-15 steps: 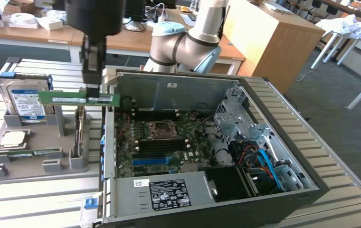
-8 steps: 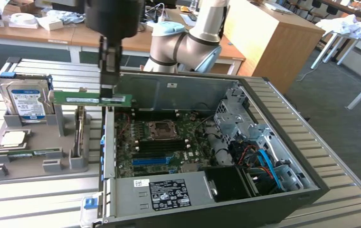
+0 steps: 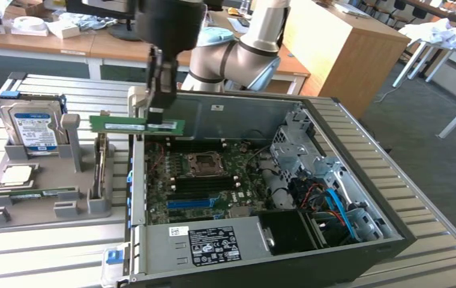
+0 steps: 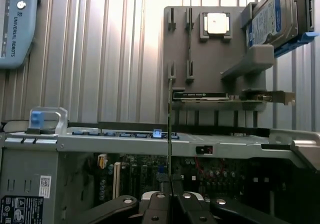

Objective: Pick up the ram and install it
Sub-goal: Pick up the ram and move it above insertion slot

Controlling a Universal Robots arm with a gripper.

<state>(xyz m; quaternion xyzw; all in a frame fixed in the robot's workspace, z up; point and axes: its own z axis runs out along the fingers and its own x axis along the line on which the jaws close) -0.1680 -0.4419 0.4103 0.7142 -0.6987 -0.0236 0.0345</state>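
The ram (image 3: pixel 132 125) is a long green stick, held level in the air over the side wall of the open computer case (image 3: pixel 136 180) at the exterior view's left. My gripper (image 3: pixel 161 115) is shut on it near one end, with the stick reaching out toward the exterior view's left. In the wrist view the ram (image 4: pixel 170 134) shows edge-on as a thin dark line rising from between my gripper (image 4: pixel 170 196) fingers. Below and to the exterior view's right lies the motherboard (image 3: pixel 204 180) with its dark memory slots (image 3: pixel 204 183).
A grey holder tray (image 3: pixel 20 207) beside the case carries a blue-labelled hard drive (image 3: pixel 32 123), a square silver processor (image 3: pixel 16 175), another green stick (image 3: pixel 44 193) and an upright card (image 3: pixel 100 162). The case's power supply (image 3: pixel 212 243) and drive cage (image 3: pixel 300 150) stand around the motherboard.
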